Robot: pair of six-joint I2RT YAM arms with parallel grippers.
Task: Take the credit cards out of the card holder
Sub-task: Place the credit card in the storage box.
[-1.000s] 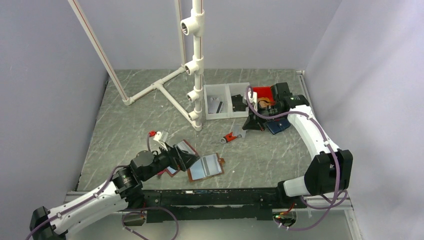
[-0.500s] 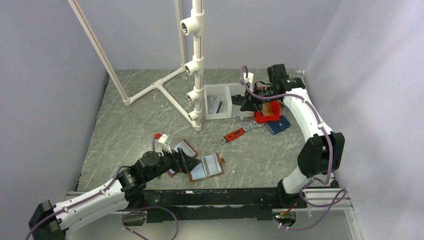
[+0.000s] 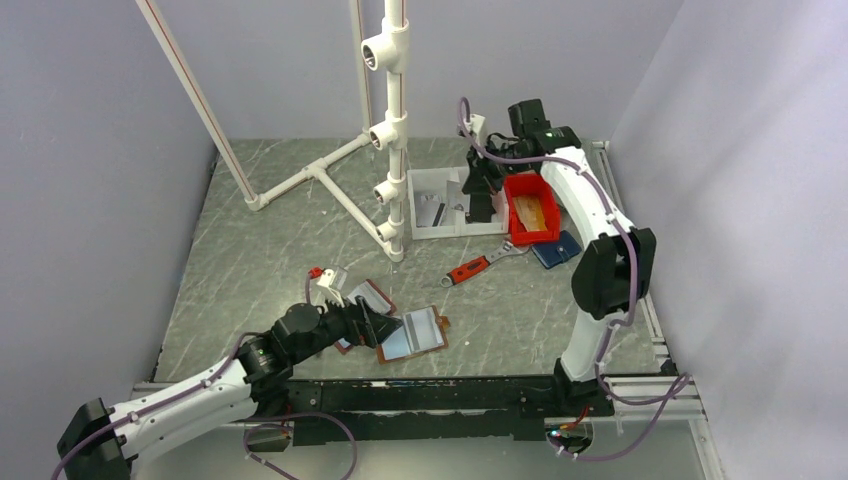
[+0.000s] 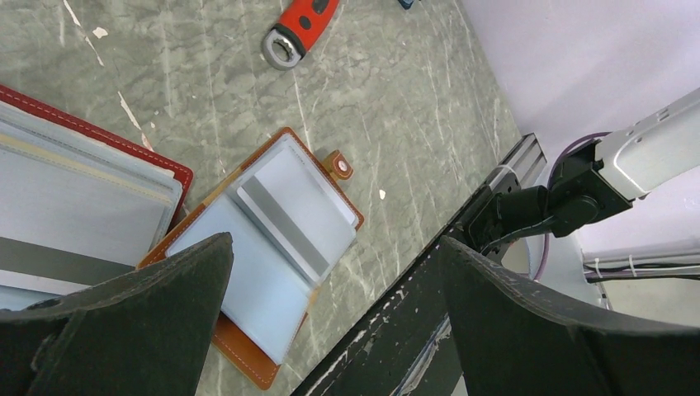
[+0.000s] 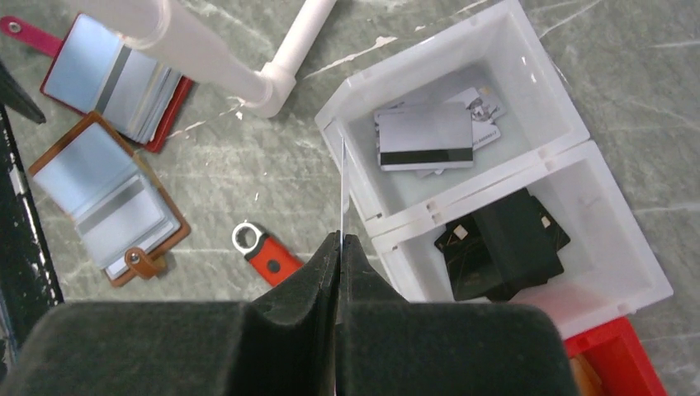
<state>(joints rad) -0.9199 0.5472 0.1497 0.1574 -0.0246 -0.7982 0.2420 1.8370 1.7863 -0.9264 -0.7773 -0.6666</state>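
Note:
A brown card holder lies open near the table's front, its clear sleeves showing a card. My left gripper hovers open at its left edge; in the left wrist view the holder lies between and below the wide-apart fingers. A red card holder lies open just behind. My right gripper is shut on a thin credit card, seen edge-on. It hangs over the white two-compartment bin, by the divider. Silver cards lie in the left compartment.
Black cards or wallets fill the bin's other compartment. A red bin stands to the right, a blue wallet in front of it. A red-handled wrench lies mid-table. A white pipe frame rises left of the bin.
My right arm swung back and left from above the wrench to over the white bin, still shut on the card. The left arm lowered slightly, staying open.

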